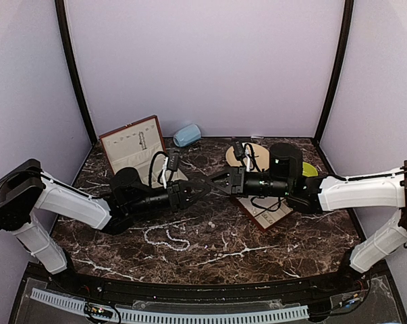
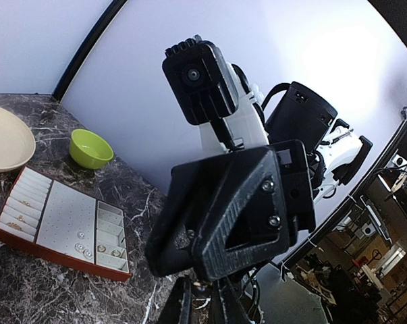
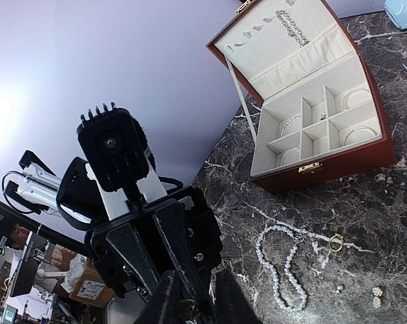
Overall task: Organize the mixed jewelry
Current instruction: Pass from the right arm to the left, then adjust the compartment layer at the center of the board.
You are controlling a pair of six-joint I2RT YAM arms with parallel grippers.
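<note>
You have two grippers meeting tip to tip above the marble table (image 1: 270, 253), a little to the right of the one open red-brown box (image 3: 338, 169) and nearer the arm bases than it. The left gripper (image 1: 204, 187) has its fingers drawn close with only a slim gap, and so does the right gripper (image 1: 217, 182). A round gold-coloured piece (image 3: 186, 309) shows where the tips cross, but you cannot tell which of the two, if either, is pinching it. The one strand of white beads (image 3: 276, 273) lies loose on the table in front of the box, apart from it. Beside the strand, along the box's front, you can count three small pieces: one gold ring (image 3: 336, 241), one tiny silvery bit (image 3: 338, 288) and one pale cluster (image 3: 376, 292). Inside the box a few hoops (image 3: 355, 98) sit in the cream compartments, and one chain (image 3: 294, 19) hangs in the lid. Well to the right of the box stand one cream slotted tray (image 2: 68, 216), one beige plate (image 2: 4, 142) and one green bowl (image 2: 90, 148). One pale blue object (image 1: 187, 135) sits just right of the box's lid.
</note>
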